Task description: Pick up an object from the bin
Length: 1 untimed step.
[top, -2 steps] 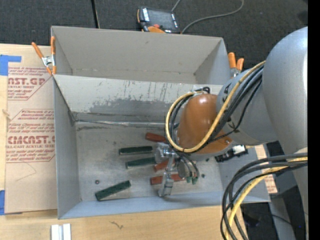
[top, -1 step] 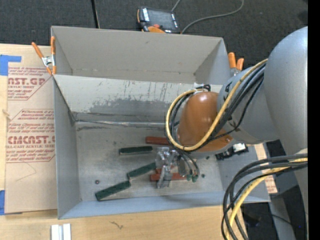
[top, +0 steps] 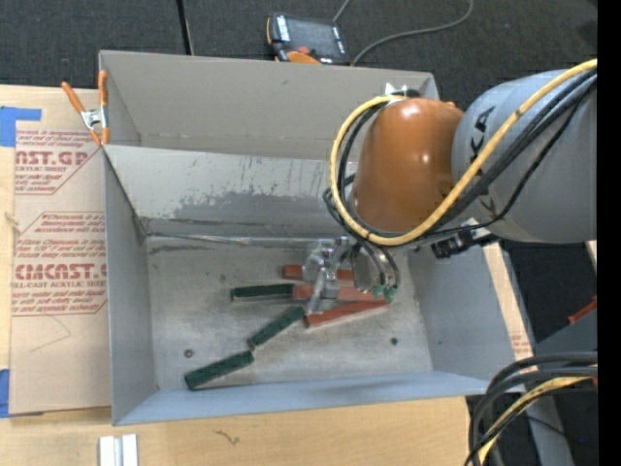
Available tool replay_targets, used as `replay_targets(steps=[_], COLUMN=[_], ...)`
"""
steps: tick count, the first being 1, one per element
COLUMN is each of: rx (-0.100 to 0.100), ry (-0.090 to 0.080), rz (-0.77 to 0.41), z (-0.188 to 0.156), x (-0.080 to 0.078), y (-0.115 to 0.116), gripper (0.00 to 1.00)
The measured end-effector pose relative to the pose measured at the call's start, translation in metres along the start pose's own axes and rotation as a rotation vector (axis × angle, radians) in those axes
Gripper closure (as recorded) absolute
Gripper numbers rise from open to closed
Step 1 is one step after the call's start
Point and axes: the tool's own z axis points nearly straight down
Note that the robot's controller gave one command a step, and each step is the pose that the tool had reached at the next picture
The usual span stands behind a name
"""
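Gripper (top: 323, 282) stood over red flat bars (top: 347, 311) at right middle of the bin (top: 184, 323), jaws' state beyond my telling; I judged them light, stiff, slick, best pinched across the narrow width near mid-length.

Dark floor (top: 97, 8) lies beyond the pale wooden counter (top: 291, 437). A black box (top: 307, 37) with orange trim sits there.

Soft even light, sheen on orange cover (top: 403, 149), shadow beneath it
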Motion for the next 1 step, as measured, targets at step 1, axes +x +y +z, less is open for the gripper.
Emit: replay_targets(steps=[1], rx=[0.001], ry=[-0.003], rz=[-0.008], z=[-0.1206], x=[-0.0381], y=[-0.0233], gripper=[1.0])
